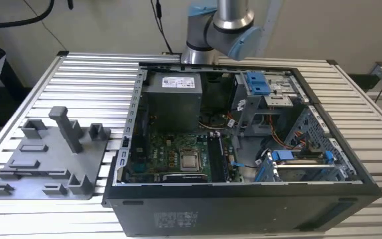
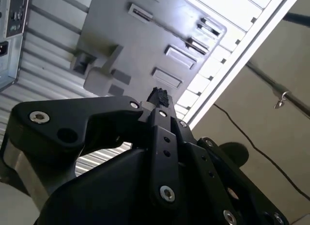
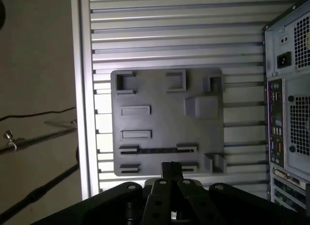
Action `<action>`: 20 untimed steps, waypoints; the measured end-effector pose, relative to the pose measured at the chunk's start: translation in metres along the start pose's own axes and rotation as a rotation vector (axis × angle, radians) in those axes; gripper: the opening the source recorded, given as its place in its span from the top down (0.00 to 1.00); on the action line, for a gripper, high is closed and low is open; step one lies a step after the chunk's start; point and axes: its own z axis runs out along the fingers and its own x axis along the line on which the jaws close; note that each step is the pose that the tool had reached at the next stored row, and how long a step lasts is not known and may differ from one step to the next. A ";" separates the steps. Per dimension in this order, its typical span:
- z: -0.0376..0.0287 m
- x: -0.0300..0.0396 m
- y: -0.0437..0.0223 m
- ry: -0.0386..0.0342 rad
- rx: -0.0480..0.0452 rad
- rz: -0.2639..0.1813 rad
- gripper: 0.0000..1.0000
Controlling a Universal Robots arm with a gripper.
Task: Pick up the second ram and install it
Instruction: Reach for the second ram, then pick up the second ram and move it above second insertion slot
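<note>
Exterior view, from its left: grey plastic tray (image 1: 95, 164) with upright post (image 1: 68, 129) on the slatted desk (image 1: 78, 69). To its right, an open computer case (image 1: 244, 209); arm (image 1: 224, 30) behind it.

First wrist view: second ram (image 3: 157, 150) appears as a thin dark strip on edge in the tray's long slot.

Gripper (image 3: 170, 168) (image 2: 157, 95), in both wrist views: fingers pressed together, nothing between them, clear of the ram.
</note>
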 end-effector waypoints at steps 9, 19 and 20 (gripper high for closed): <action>0.0000 -0.0010 -0.0110 0.0000 0.0000 0.000 0.89; 0.0000 -0.0011 -0.0111 0.0000 0.0000 0.000 0.89; 0.0000 -0.0011 -0.0111 0.0000 0.0000 0.000 0.89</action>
